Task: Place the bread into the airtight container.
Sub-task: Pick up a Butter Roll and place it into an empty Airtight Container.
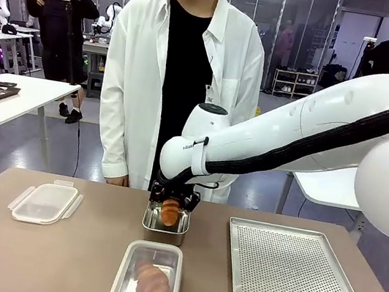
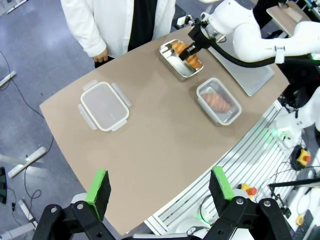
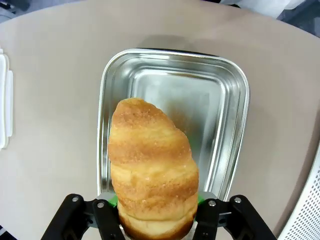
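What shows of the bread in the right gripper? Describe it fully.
The bread is a golden-brown, croissant-like roll with ridged bands and a grainy crust, tapering to a rounded tip. The right gripper is shut on its wider end, green pads against both sides. It hangs over the steel pan, tip pointing away from the wrist; whether it touches the pan cannot be told.

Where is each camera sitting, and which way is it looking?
Front view: sits between the arms on the robot's side and looks across the table at the person; the right arm reaches in, its right tool gripping bread.
Left wrist view: high up, looks down on the whole table; the left tool shows open at the bottom.
Right wrist view: close above the steel tray, looks down; the right tool clamps the bread.
Shared: front and left wrist views both show the clear container and a lid.
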Controlling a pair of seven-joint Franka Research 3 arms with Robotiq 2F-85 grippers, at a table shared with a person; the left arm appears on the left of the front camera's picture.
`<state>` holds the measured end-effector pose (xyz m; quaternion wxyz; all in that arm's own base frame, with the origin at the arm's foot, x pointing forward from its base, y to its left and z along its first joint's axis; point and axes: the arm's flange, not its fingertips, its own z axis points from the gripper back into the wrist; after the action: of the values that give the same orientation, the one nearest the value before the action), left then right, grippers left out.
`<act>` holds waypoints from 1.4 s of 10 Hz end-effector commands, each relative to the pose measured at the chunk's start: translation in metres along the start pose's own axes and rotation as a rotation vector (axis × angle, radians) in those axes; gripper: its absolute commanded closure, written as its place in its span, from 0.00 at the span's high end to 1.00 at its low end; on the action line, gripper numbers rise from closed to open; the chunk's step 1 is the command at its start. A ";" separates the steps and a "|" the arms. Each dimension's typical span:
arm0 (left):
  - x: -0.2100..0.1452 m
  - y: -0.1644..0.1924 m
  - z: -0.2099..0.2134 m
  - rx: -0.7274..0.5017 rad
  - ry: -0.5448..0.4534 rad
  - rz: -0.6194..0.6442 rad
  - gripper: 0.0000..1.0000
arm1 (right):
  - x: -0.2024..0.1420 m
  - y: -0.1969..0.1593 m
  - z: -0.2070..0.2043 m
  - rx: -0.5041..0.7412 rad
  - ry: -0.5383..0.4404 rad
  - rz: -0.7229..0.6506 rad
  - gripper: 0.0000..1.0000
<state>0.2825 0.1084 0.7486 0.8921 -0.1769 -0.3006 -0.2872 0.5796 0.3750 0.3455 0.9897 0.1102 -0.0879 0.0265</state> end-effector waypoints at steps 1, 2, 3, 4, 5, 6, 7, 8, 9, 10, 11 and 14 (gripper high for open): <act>0.000 -0.001 0.001 -0.008 -0.005 -0.021 1.00 | 0.005 0.008 -0.001 -0.026 -0.050 -0.038 0.73; 0.000 -0.001 0.001 -0.008 -0.005 -0.021 1.00 | 0.004 0.009 -0.001 -0.031 -0.055 -0.040 0.83; 0.000 -0.001 0.001 -0.008 -0.005 -0.021 1.00 | 0.004 0.008 -0.001 -0.031 -0.056 -0.043 1.00; 0.000 -0.001 0.001 -0.008 -0.005 -0.021 1.00 | 0.004 0.007 0.000 -0.028 -0.060 -0.046 1.00; 0.000 -0.001 0.001 -0.008 -0.005 -0.021 1.00 | 0.004 0.007 0.001 -0.024 -0.062 -0.048 1.00; 0.000 -0.001 0.001 -0.008 -0.005 -0.021 1.00 | 0.003 0.006 0.000 -0.024 -0.063 -0.047 1.00; 0.000 -0.001 0.001 -0.008 -0.005 -0.021 1.00 | 0.003 0.006 -0.001 -0.042 -0.061 -0.051 1.00; 0.000 -0.001 0.001 -0.008 -0.005 -0.021 1.00 | 0.004 0.005 -0.002 -0.038 -0.065 -0.056 1.00; 0.000 -0.001 0.001 -0.008 -0.005 -0.021 1.00 | 0.005 0.004 0.002 -0.009 -0.028 -0.014 1.00; 0.000 -0.001 0.001 -0.008 -0.005 -0.021 1.00 | 0.005 0.004 0.002 -0.009 -0.028 -0.014 1.00; 0.000 -0.001 0.001 -0.008 -0.005 -0.021 1.00 | 0.005 0.004 0.002 -0.009 -0.028 -0.014 1.00; 0.000 -0.001 0.001 -0.008 -0.005 -0.021 1.00 | 0.005 0.004 0.002 -0.009 -0.028 -0.014 1.00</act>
<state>0.2825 0.1084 0.7486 0.8921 -0.1769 -0.3006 -0.2872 0.5837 0.3787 0.3481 0.9891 0.1062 -0.1008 0.0174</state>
